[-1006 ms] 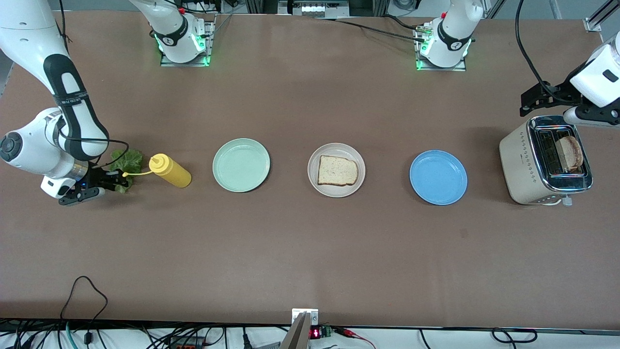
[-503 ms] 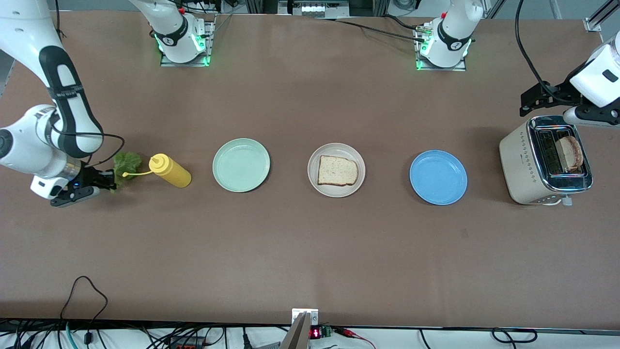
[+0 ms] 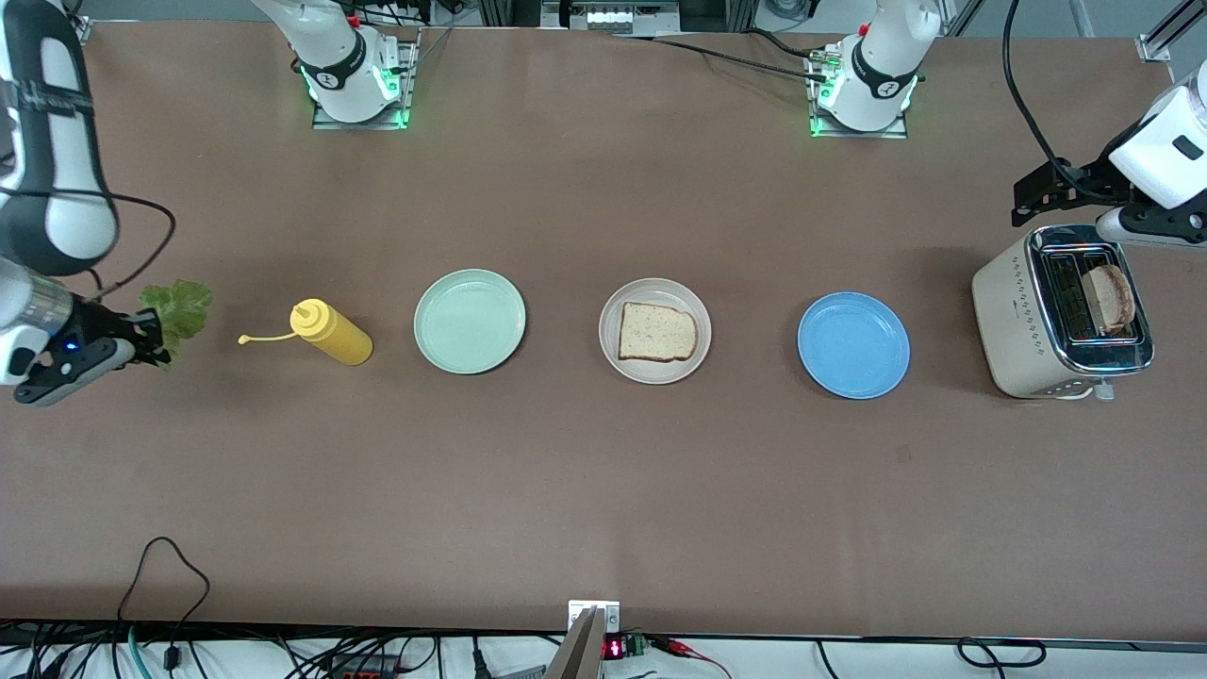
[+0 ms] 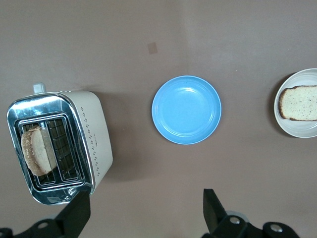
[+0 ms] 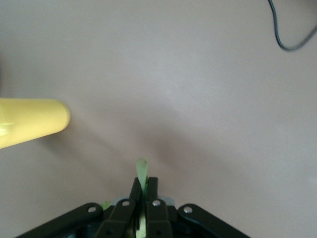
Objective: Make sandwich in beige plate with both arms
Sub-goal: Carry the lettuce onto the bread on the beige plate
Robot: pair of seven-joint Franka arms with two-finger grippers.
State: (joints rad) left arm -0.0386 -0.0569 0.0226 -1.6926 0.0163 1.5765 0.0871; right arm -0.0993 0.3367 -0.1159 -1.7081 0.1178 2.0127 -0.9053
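High front camera overlooks everything; left wrist view shares the toaster (image 3: 1061, 311).

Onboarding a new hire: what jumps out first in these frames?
The right gripper, up at the right arm's end of the table, is shut on a green lettuce leaf. A row of three plates lies mid-table, and the middle beige plate holds one bread slice. The left gripper hovers open by the toaster, where a second slice stands in a slot.

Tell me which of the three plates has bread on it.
The beige plate, the middle of the three, carries one bread slice. The mint-green plate toward the right arm's end and the blue plate toward the left arm's end hold nothing.
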